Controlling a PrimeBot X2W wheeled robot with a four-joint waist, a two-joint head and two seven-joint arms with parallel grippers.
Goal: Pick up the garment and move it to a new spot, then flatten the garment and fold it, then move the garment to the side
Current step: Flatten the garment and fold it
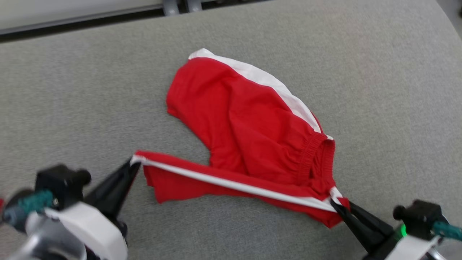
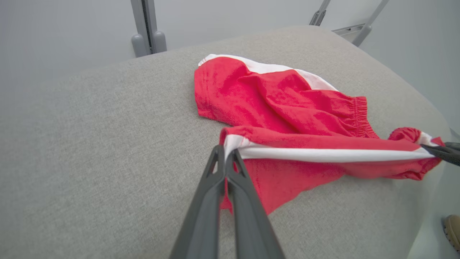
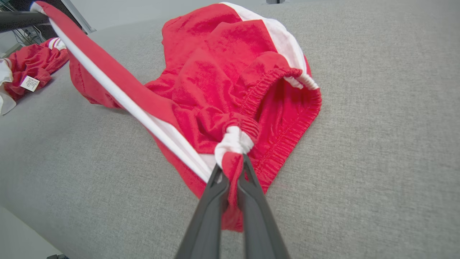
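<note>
The garment [image 1: 252, 122] is a pair of red shorts with white side stripes, lying on a grey fabric surface. Its near edge, with one white stripe, is stretched taut between both grippers and lifted a little. My left gripper [image 1: 134, 162] is shut on the hem corner at the left end of that stripe; in the left wrist view the left gripper [image 2: 227, 153] pinches the white edge of the garment [image 2: 280, 104]. My right gripper [image 1: 336, 204] is shut on the bunched waistband corner. In the right wrist view the right gripper [image 3: 231, 169] clamps the garment [image 3: 222, 72] under a white knot of cloth.
The grey cushioned surface [image 1: 72, 90] spreads wide on all sides of the shorts. A second red and white cloth with a label [image 3: 30, 66] lies at the far left in the right wrist view. A metal frame post [image 2: 145, 25] rises behind the surface. A shoe [image 2: 452, 228] shows on the floor.
</note>
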